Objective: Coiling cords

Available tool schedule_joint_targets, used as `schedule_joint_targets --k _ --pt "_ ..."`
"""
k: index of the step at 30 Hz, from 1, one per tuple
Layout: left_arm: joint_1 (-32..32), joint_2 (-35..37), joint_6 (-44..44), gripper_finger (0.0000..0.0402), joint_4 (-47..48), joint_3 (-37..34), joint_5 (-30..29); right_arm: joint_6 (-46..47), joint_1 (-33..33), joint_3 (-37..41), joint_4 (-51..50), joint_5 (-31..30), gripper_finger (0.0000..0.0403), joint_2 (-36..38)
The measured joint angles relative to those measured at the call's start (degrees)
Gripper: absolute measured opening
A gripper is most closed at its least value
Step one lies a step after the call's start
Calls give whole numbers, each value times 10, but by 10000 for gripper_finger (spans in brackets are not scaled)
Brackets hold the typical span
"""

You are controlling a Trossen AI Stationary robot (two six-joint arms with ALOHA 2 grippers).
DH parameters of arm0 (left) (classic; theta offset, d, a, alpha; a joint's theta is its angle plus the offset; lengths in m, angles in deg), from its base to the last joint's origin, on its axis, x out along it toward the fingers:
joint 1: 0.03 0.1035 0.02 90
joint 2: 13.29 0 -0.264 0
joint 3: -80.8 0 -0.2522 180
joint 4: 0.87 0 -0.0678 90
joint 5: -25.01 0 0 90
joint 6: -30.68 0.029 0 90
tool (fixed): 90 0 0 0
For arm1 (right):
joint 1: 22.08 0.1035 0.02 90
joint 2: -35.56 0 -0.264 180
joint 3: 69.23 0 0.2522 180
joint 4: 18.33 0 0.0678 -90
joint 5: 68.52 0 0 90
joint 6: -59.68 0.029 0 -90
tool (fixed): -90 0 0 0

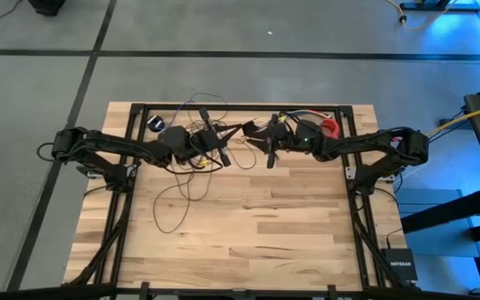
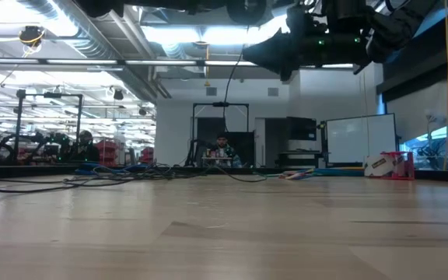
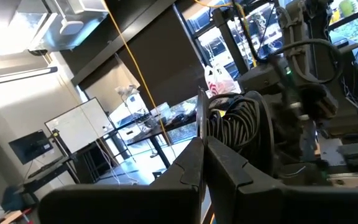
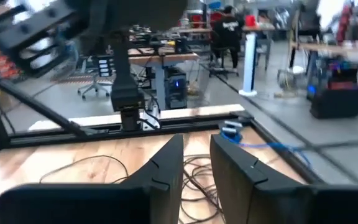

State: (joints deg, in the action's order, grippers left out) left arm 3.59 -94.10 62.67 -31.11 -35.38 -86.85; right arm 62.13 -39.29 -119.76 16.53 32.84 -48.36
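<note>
The cords are one thin dark wire. Loose loops [image 1: 186, 187] of it lie on the wooden table, and its small round puck [image 1: 157, 123] rests near the far edge. A bunch of wound turns [image 3: 241, 127] hangs at my right gripper [image 1: 262, 135], whose fingers [image 4: 194, 158] stand a narrow gap apart. My left gripper [image 1: 222, 138] is shut on the edge of the black spool they are wound on, both held above the table's far middle. In the low view a strand [image 2: 228, 101] hangs from the grippers down to the table. My left gripper pinches the thin rim of the spool between its two fingertips, coming level from the table's left. The rim rises clear of the table above the fingers. My right gripper comes level from the table's right and its fingers stand apart beside the wound turns [image 3: 229, 143]. The dark strands [image 4: 197, 180] seen between its fingers lie on the table beyond. The bunch hangs clear of the table.
A red roll [image 1: 330, 127] and a short bundle of coloured wires [image 1: 302, 115] lie by the far right corner. A yellow cable [image 1: 465, 117] runs beyond the table's right edge. The near half of the table [image 1: 257, 233] is bare wood. A person sits in the room behind [image 2: 222, 148].
</note>
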Motion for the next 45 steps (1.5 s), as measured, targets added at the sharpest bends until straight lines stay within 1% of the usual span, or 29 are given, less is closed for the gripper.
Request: schedule_joint_targets --k 5,9,13,16,20,24,28,29,30,33,36,40,42,45 --pt "0 0 0 5 0 0 0 17 5 0 -6 6 102 -4" --pt "0 0 0 5 1 0 0 22 5 -15 -6 2 130 -34" --pt "0 0 0 5 2 0 0 9 5 -33 -2 30 155 -60" --pt "0 0 2 5 2 0 0 -2 5 -36 -2 32 158 -64" --pt "0 0 2 5 2 0 0 -12 6 -36 8 31 141 -64" --pt "0 0 3 5 2 0 0 -41 13 -36 -2 10 98 -64" --pt "0 0 -1 5 1 0 0 -96 34 -36 -13 -56 30 -64" --pt "0 0 -5 5 -3 0 0 -111 42 -36 -12 -73 16 -64" --pt "0 0 -13 5 -6 0 0 -125 50 -36 -7 -90 10 -64" --pt "0 -1 -32 5 -20 0 0 -143 72 -36 18 -137 19 -64" --pt "3 -3 -48 5 -23 1 0 -164 89 -40 25 -162 19 -64" --pt "11 -5 -62 5 -24 1 0 -193 106 -55 9 -183 6 -64" --pt "15 -5 -69 5 -25 1 0 -205 111 -61 3 -197 11 -64" --pt "15 -5 -73 5 -25 1 0 -222 114 -74 -4 -199 18 -64"
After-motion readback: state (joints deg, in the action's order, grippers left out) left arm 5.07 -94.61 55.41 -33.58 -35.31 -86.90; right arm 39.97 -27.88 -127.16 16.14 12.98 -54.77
